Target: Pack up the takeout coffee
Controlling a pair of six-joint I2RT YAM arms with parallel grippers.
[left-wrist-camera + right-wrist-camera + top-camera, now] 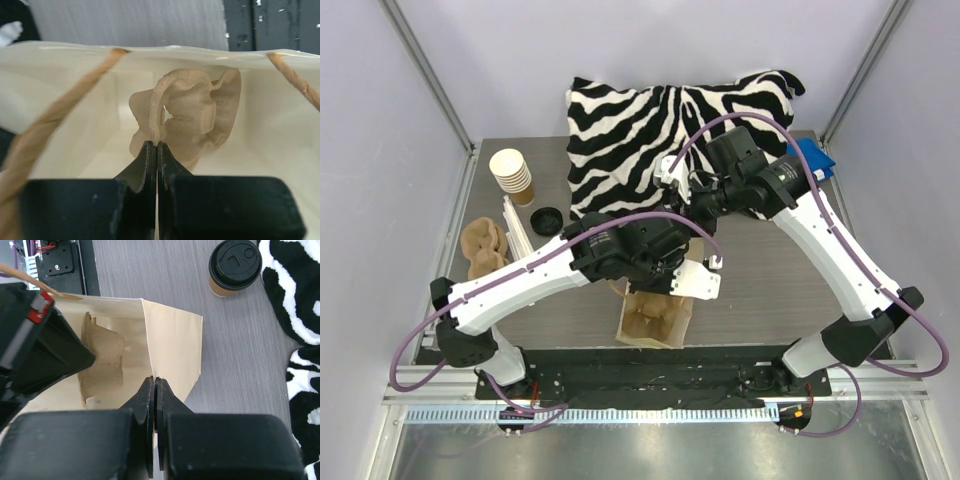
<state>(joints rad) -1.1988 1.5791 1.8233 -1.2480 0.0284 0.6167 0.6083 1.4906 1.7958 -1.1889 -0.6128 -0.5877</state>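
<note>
Upright on the table (150,270), with black lid on, the coffee (235,265): outside the bag (172,345) and apart from it, near the zebra cloth (295,300), not held by any gripper. Not to be seen in the top view, under the arms there. Bag open, with a pulp carrier (195,115) inside. Jaws of the right gripper (154,382) pressed together, pinching the bag's rim. Inside the bag the left gripper (157,147), jaws pressed together too, pinching a thin edge of the carrier. Twisted paper handles (45,135) at both sides in the left wrist view. Further out, on the left part of the table: a stack of cups (510,170) without lids, a loose lid (545,220) near it, more carriers (483,247) closer to the arm bases. At the far right, something blue (815,158) next to the cloth.
</note>
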